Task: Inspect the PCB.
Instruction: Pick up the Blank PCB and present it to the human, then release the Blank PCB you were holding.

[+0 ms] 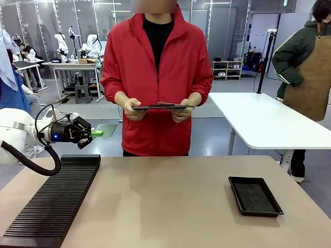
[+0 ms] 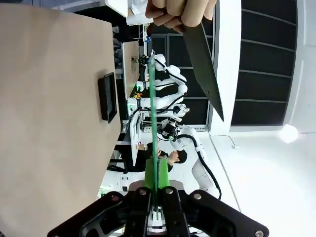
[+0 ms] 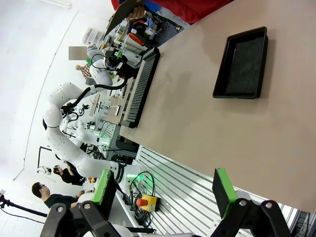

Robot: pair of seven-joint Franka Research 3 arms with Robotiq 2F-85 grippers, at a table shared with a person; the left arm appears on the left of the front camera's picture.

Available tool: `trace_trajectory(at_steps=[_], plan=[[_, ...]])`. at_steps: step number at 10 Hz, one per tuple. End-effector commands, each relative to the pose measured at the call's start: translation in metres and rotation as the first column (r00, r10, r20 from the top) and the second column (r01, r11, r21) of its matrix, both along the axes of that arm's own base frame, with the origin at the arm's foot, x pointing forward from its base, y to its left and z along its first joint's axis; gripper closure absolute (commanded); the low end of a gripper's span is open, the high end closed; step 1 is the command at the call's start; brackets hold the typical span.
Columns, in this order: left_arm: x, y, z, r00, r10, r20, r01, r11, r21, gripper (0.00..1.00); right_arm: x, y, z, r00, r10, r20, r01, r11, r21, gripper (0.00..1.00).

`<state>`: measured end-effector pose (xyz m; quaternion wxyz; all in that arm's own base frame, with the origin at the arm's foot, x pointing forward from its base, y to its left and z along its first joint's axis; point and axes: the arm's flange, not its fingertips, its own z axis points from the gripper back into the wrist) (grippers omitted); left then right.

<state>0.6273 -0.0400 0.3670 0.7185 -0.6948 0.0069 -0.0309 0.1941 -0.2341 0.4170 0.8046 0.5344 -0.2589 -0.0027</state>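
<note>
The left pincer (image 2: pixel 156 174) is clamped on the thin flat green rectangular circuit board (image 2: pixel 153 113). It grips the board by one end, so most of its length juts free beyond the green pads (image 2: pixel 149 173). In the front view the board is raised in the air at the bench's left side, near the far end of the black ribbed plastic rack (image 1: pixel 51 201). It points toward the person in the red jacket (image 1: pixel 158 67), who holds a dark flat clipboard (image 1: pixel 163 106) in both hands. The right pincer (image 3: pixel 163 190) stands wide with nothing between its pads, over the near edge of the tan bench (image 3: pixel 197 128). It is well apart from the black shallow rectangular tray (image 3: pixel 242 61).

The step in hand looks like presenting the board for checking. Right now the front camera sees its broad face held roughly level, so the wrist probably needs to roll until the broad face is turned toward whoever is inspecting. The hold is on one end only, and the free length will likely sway, so the roll should be slow and then stop dead. The grip should not tighten, because a thin board can flex. The board should be kept short of the clipboard and the person's hands. The right arm is best left where it is, clear of the sightline.
</note>
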Motion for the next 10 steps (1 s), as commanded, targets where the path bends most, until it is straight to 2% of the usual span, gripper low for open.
trace_trajectory(at_steps=[1,10], plan=[[-0.0032,-0.0036,0.0023,1.000,-0.005,0.004,0.005,1.000,0.009,0.97,-0.0005,-0.0007,0.0014,1.000,0.002,0.020,-0.002,1.000,0.007,0.00],[-0.0032,-0.0036,0.0023,1.000,-0.005,0.004,0.005,1.000,0.009,0.97,-0.0005,-0.0007,0.0014,1.000,0.002,0.020,-0.002,1.000,0.007,0.00]])
